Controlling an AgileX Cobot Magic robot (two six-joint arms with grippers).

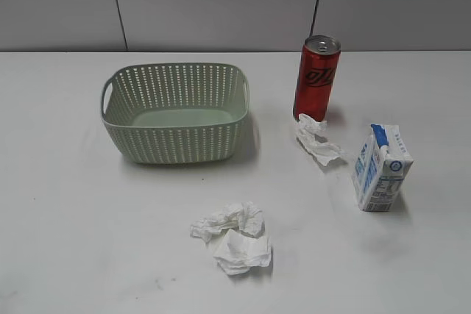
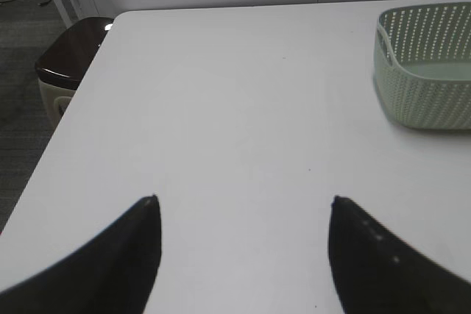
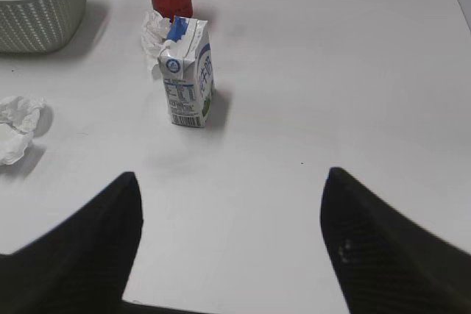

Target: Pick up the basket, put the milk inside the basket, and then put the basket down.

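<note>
The sage-green basket (image 1: 176,112) stands empty on the white table at the left-centre; it also shows at the right edge of the left wrist view (image 2: 427,64) and the top left of the right wrist view (image 3: 37,1). The white and blue milk carton (image 1: 381,167) stands upright at the right; in the right wrist view (image 3: 188,79) it is ahead of the jaws. My left gripper (image 2: 243,200) is open and empty over bare table, left of the basket. My right gripper (image 3: 229,174) is open and empty, short of the milk. Neither gripper shows in the exterior view.
A red soda can (image 1: 316,77) stands behind the milk. Crumpled tissues lie beside the can (image 1: 316,140) and at the front centre (image 1: 234,237). A dark bin (image 2: 70,60) stands on the floor off the table's left edge.
</note>
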